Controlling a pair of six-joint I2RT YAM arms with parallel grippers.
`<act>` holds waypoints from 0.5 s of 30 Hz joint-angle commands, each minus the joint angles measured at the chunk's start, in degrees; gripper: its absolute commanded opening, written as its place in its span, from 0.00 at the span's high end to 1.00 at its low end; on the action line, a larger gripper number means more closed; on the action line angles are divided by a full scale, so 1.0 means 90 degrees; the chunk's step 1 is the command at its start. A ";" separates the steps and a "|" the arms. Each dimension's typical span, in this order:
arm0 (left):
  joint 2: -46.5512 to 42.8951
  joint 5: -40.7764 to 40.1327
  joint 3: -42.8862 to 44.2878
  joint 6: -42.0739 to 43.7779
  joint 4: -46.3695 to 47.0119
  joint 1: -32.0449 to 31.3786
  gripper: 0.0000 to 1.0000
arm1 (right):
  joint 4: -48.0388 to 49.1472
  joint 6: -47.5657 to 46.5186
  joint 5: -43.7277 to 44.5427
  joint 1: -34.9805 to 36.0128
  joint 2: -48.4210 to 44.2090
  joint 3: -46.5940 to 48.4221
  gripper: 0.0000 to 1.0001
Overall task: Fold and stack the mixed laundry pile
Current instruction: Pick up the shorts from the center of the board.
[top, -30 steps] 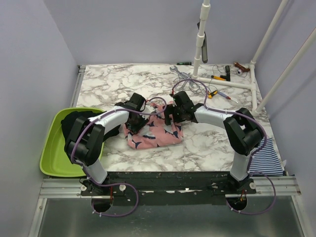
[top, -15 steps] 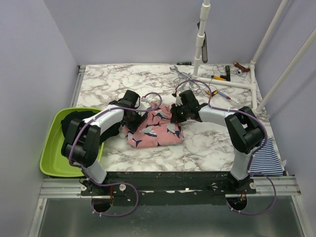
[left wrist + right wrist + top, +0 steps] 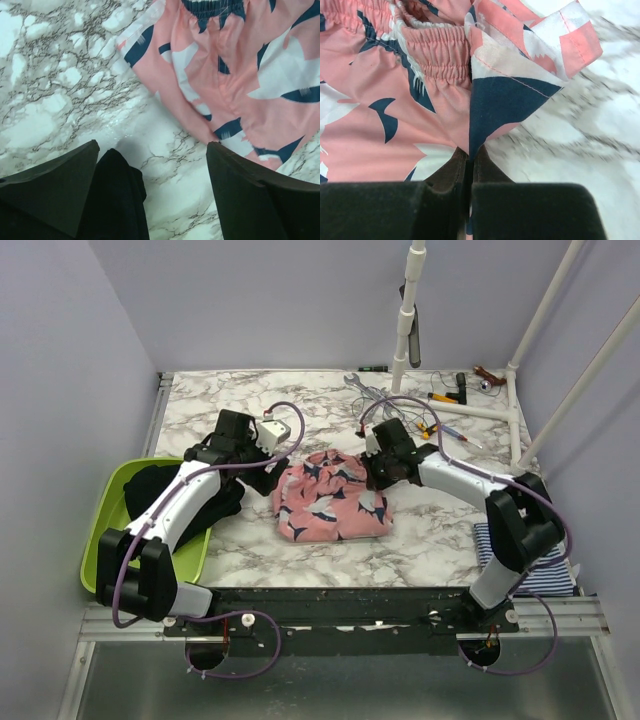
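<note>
The pink shark-print garment [image 3: 332,502] lies bunched at the table's middle. My right gripper [image 3: 378,473] is at its far right edge, shut on a fold of the cloth by the waistband [image 3: 471,155]. My left gripper [image 3: 243,452] stands open to the garment's left, above bare marble, holding nothing [image 3: 152,145]. The pink garment [image 3: 235,75] fills the upper right of the left wrist view. The black garment [image 3: 152,490] lies in the lime basin and spills onto the table [image 3: 117,200] under the left fingers. The striped garment [image 3: 530,562] lies at the table's right front edge.
The lime green basin [image 3: 105,555] sits at the left front edge. Hand tools and cables [image 3: 440,415] lie at the back right beside a white pipe frame [image 3: 485,410] and an upright post [image 3: 405,330].
My left gripper opened, let go of the pink garment and drew back to the left. My right gripper shut on the garment's edge and the cloth shifted slightly right.
</note>
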 commanded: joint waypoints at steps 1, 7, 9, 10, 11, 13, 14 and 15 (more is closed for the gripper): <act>-0.0246 0.0662 0.0089 0.0000 0.0219 0.0006 0.04 | -0.1525 -0.0806 0.1475 -0.0127 -0.0757 -0.0143 1.00; -0.0712 0.0828 -0.0045 -0.0106 0.0418 0.0006 0.01 | -0.2349 -0.1324 0.2857 -0.0186 -0.2311 -0.0567 1.00; -0.0862 0.0899 -0.0123 -0.0127 0.0468 0.0006 0.01 | -0.2494 -0.1578 0.2964 -0.0324 -0.2889 -0.0714 0.99; -0.0910 0.0938 -0.0145 -0.0120 0.0465 0.0006 0.01 | -0.2667 -0.1692 0.3000 -0.0370 -0.3104 -0.0741 1.00; -0.0963 0.0972 -0.0170 -0.0077 0.0435 0.0006 0.01 | -0.2833 -0.1790 0.3154 -0.0374 -0.3327 -0.0787 0.99; -0.1057 0.0999 -0.0202 -0.0008 0.0404 0.0006 0.01 | -0.3378 -0.1759 0.3661 -0.0376 -0.3499 -0.0787 1.00; -0.1113 0.0986 -0.0233 0.0014 0.0428 0.0006 0.01 | -0.3775 -0.1634 0.3894 -0.0374 -0.3510 -0.0714 0.99; -0.1166 0.0964 -0.0253 0.0029 0.0448 0.0006 0.02 | -0.4079 -0.1567 0.4012 -0.0374 -0.3527 -0.0681 0.99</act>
